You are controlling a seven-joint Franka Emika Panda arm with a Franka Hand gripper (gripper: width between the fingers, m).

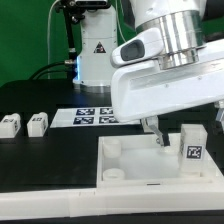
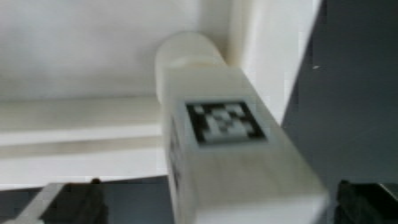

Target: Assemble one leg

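Note:
One leg [image 1: 190, 146], a white block with a black-and-white tag, stands upright on the large white square top [image 1: 130, 168] near its front corner at the exterior view's right. My gripper [image 1: 188, 128] is open around this leg, with one finger [image 1: 156, 134] on each side and a gap between each finger and the leg. In the wrist view the leg [image 2: 222, 120] fills the middle, with the dark fingertips [image 2: 71, 203] wide apart on both sides of the gripper [image 2: 217, 206]. Two more legs [image 1: 10, 124] [image 1: 37, 123] lie on the black table at the exterior view's left.
The marker board [image 1: 92, 114] lies flat on the table behind the top. A white robot base [image 1: 95, 50] stands at the back. The arm's large white body hangs over the right half of the scene.

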